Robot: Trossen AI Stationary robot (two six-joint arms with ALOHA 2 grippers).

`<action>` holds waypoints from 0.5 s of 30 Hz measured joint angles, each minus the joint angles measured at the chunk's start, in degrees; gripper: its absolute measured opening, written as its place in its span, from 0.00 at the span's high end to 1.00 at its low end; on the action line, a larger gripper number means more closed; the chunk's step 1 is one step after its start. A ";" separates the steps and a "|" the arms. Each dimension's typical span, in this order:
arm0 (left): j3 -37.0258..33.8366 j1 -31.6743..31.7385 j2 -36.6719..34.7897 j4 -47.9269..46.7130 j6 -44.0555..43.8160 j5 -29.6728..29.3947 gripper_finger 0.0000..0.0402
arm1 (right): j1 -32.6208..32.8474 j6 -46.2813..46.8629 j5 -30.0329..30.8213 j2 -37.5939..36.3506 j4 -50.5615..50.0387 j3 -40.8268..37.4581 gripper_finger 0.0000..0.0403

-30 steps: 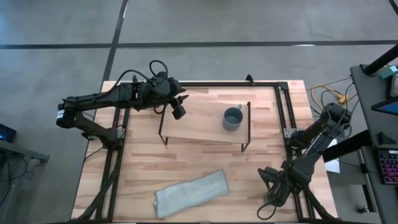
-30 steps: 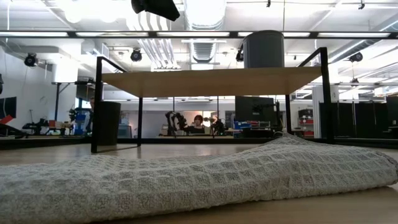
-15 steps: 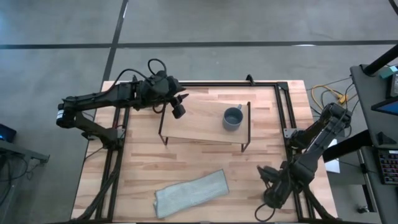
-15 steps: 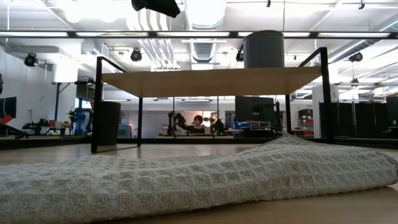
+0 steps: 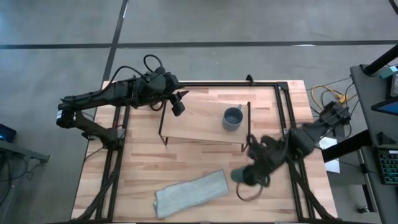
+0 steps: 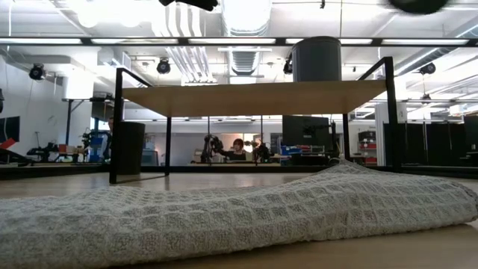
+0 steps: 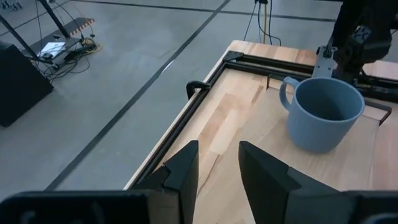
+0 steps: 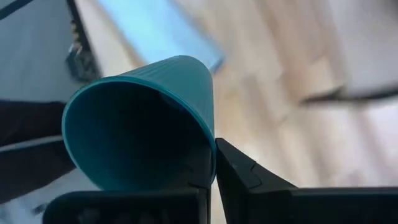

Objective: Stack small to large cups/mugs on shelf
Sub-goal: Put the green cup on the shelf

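The grey-blue mug [image 5: 233, 118] stands upright on the right part of the light-wood shelf [image 5: 193, 127]. It also shows in the low view [image 6: 316, 60] and the left wrist view [image 7: 323, 112]. A black cup [image 6: 128, 147] stands on the table by the shelf's left legs, hidden in the high view. My right gripper [image 5: 250, 173] is shut on the dark teal cup [image 5: 241, 177] in front of the shelf's right end. My left gripper [image 5: 177, 107] hangs open and empty over the shelf's far left corner. My right gripper holds the teal cup at its rim [image 8: 208, 152]. One finger [image 8: 249, 174] lies outside against the cup's wall; the other is inside the cup. The cup's open mouth faces the wrist camera. The cup is lifted clear of the table.
A folded grey waffle towel [image 5: 189, 193] lies near the table's front edge and fills the low view's foreground [image 6: 261, 209]. A black metal frame [image 5: 280, 112] runs along the table's far and right sides. People sit in the room behind the table.
My right gripper has swung from the table's near right corner toward the left and the shelf, carrying the teal cup, and now shows at the top of the low view. My left gripper has risen a little.
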 joint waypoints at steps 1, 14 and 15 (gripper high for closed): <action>0.06 -0.04 0.00 -0.02 0.00 0.06 0.75 | -1.95 -3.00 0.79 0.00 -0.19 0.72 0.98; 0.37 -0.07 -0.31 -3.22 -0.13 0.20 0.75 | -27.47 -33.10 3.01 6.15 2.48 17.21 0.98; 0.37 -0.07 -0.48 -3.88 -0.28 0.22 0.75 | -28.52 -35.05 3.03 7.32 2.31 19.09 0.98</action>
